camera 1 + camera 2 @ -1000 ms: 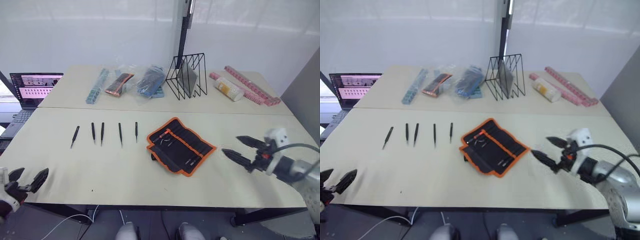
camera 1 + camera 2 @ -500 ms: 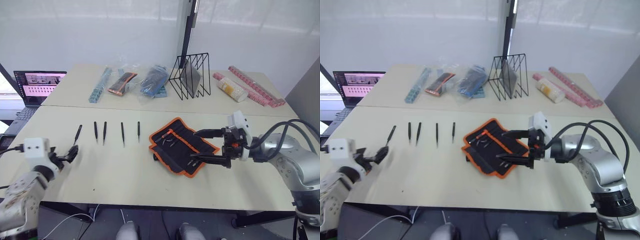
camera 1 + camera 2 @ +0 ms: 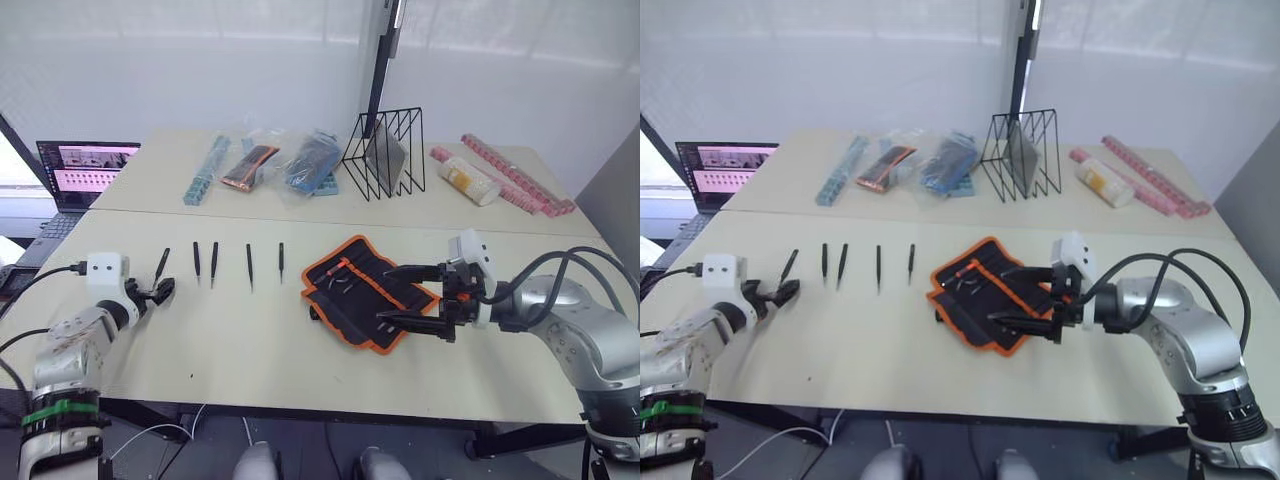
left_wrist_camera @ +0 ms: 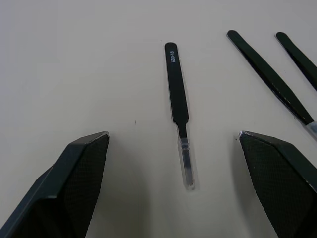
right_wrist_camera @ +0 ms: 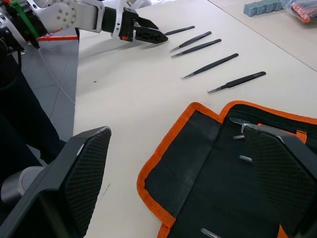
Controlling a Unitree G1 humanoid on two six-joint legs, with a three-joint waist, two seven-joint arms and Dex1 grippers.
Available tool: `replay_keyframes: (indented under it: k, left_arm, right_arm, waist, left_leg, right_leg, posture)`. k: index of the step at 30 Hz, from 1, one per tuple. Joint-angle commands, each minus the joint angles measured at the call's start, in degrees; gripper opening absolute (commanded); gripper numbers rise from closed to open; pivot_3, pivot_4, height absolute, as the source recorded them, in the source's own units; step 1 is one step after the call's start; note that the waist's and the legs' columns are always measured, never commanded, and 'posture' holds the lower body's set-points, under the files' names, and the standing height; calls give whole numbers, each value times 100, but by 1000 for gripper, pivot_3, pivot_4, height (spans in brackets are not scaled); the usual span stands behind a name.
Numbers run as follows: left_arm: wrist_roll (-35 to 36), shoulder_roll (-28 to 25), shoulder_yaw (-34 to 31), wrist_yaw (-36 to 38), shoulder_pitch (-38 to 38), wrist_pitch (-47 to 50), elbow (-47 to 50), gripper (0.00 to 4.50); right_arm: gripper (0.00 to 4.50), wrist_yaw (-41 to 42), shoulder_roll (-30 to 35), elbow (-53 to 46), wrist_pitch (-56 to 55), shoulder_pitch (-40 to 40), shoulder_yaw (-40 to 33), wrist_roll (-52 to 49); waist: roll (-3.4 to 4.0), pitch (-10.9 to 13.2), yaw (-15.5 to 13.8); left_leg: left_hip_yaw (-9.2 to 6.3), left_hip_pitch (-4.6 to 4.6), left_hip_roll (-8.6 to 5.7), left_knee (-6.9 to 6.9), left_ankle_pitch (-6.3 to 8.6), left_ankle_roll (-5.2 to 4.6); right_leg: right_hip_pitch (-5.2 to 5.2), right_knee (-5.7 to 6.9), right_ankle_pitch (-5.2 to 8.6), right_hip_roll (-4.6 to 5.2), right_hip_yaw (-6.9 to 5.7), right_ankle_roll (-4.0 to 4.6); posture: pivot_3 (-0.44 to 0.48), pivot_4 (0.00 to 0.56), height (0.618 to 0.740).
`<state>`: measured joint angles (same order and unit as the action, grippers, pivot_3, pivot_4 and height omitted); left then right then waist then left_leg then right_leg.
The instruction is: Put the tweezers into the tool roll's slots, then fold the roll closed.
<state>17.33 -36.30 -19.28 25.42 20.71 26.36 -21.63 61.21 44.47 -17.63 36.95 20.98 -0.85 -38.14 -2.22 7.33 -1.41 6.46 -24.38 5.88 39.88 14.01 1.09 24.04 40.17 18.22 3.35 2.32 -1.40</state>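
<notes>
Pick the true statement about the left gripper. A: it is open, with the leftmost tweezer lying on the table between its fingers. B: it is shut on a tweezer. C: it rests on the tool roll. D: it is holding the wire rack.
A: in the left wrist view the left gripper is open, its fingers on either side of the leftmost tweezer, which lies flat on the table, ungrasped.

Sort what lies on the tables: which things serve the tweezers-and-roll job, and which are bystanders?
For the job: five tweezers, tool roll lying open, its slots.

Bystanders: laptop, wire rack, bagged packets, pink strips, white bottle.
</notes>
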Motion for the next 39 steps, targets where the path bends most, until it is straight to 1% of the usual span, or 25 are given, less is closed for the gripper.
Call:
replay_keyframes:
  k: [1,5,6,13,20,23,26,30,33,35,37,39]
  left_arm:
    - [-209,146,282,165,246,-268,-745,3904]
    - [-306,229,378,280,344,-481,-1056,2653]
    - [-321,243,387,294,331,-510,-1066,2263]
    - [-431,285,419,375,294,-760,-1097,54]
    - [-413,166,281,419,368,-948,-1027,20]
    - [-327,71,184,479,330,-966,-706,20]
    - [-196,-50,88,534,155,-715,-33,20]
    - [103,-242,-81,567,-164,32,1333,20]
    - [459,-310,-61,581,-344,742,2516,0]
    - [782,-260,25,563,-373,1265,3223,0]
    - [1113,-150,328,582,-284,1767,3874,0]
    - [1371,-9,691,618,-85,2124,4281,0]
  right_arm:
    - [4500,-14,100,-199,-15,-36,-201,-43]
    - [4500,-41,135,-242,-21,-107,-232,-43]
    - [4500,-54,141,-252,-20,-125,-244,-46]
    - [4500,-76,180,-235,-58,-250,-300,-18]
    - [4500,-144,110,-120,-159,-317,-325,94]
    - [4500,-234,74,-45,-207,-375,-346,170]
    - [4500,-514,-63,85,-224,-430,-459,250]
    - [4500,-1049,-342,356,-348,-596,-649,486]
    - [3677,-1498,-593,717,-621,-648,-669,859]
    - [2998,-1652,-698,887,-727,-688,-567,1068]
    - [2249,-1803,-860,1148,-874,-736,-482,1269]
    - [1642,-1884,-1016,1427,-1063,-771,-442,1427]
  waist:
    - [4,-1,-33]
    - [6,-2,-87]
    - [7,-2,-92]
    - [7,-2,-124]
    - [7,-2,-123]
    - [7,-2,-119]
    - [2,0,-85]
    - [-8,6,-49]
    - [-17,11,5]
    - [-16,11,10]
    - [-15,12,17]
    - [-15,11,18]
  left_leg:
    - [0,0,0,1,0,0]
    - [0,0,-2,3,-2,-2]
    - [0,-1,-4,4,-2,-2]
    - [0,-1,-7,5,-2,-2]
    - [0,-2,-7,6,-2,-2]
    - [0,-3,-7,6,-2,-2]
    - [0,-14,-6,6,-2,-2]
    - [-3,-29,-1,5,-2,-2]
    - [-5,-31,0,4,-1,-1]
    - [-5,-32,0,5,-2,-1]
    - [-5,-30,-2,5,-2,-1]
    - [-8,-27,-1,5,-2,-1]
  right_leg:
    - [-1,0,0,0,0,0]
    - [-2,0,0,2,0,-1]
    - [-2,0,0,3,1,-1]
    - [-6,-1,-1,6,0,-4]
    - [-6,-1,-2,6,0,-5]
    - [-5,-1,-2,6,0,-5]
    - [4,-2,-2,6,0,-5]
    - [18,0,-2,2,-2,-5]
    - [19,0,-2,1,-2,-5]
    - [17,-2,-2,1,-2,-5]
    - [14,-2,-3,2,0,-7]
    - [10,-1,-3,0,0,-7]
  posture:
    - [0,150,687]
    - [0,150,687]
    - [0,150,687]
    - [0,150,687]
    - [0,150,687]
    - [0,150,687]
    - [0,150,687]
    - [0,150,687]
    - [0,150,687]
    - [0,150,687]
    - [0,150,687]
    - [0,150,687]
